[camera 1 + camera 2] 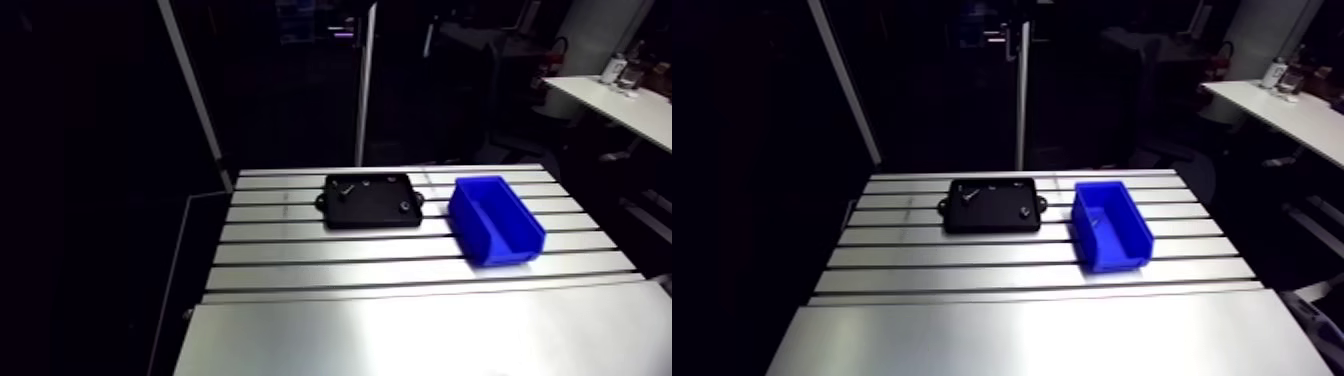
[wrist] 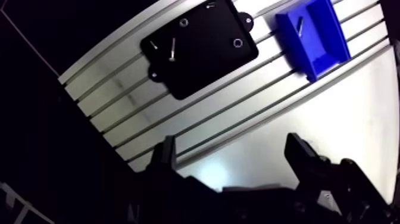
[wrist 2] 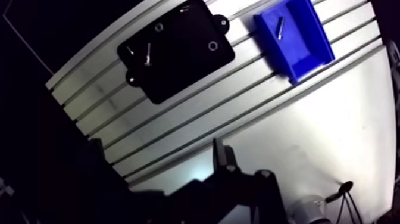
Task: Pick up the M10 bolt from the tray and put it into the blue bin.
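Observation:
The black tray (image 2: 205, 65) lies on the slotted table, well ahead of my gripper (image 2: 232, 143). A long bolt (image 2: 172, 49) and a shorter one (image 2: 153, 44) lie in the tray, along with two ring-shaped parts (image 2: 238, 43). The blue bin (image 2: 324, 50) stands beside the tray, and a bolt (image 2: 300, 25) rests inside it. In the wrist view my gripper is high above the table's near part, open, with nothing between its fingers (image 2: 168, 152). The arm view shows the tray (image 1: 375, 208) and the bin (image 1: 480, 225) but not the gripper.
The aluminium table (image 1: 400, 265) has slots under the tray and bin and a smooth plate nearer the camera. A thin upright post (image 1: 365, 90) stands behind the table's far edge. The table's left edge drops off into dark.

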`<move>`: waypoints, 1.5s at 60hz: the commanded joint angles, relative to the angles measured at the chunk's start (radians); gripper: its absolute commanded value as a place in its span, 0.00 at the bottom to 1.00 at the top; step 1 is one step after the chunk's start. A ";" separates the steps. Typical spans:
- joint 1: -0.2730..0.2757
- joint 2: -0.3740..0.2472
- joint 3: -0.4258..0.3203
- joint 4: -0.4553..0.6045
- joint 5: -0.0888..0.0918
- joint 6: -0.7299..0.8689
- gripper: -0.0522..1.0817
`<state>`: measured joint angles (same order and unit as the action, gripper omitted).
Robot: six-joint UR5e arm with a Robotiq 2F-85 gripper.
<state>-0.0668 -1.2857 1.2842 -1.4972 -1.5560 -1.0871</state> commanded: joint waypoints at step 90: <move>0.077 0.232 0.189 -0.442 -0.007 0.240 0.38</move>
<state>0.0105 -1.0722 1.4486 -1.9167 -1.5635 -0.8489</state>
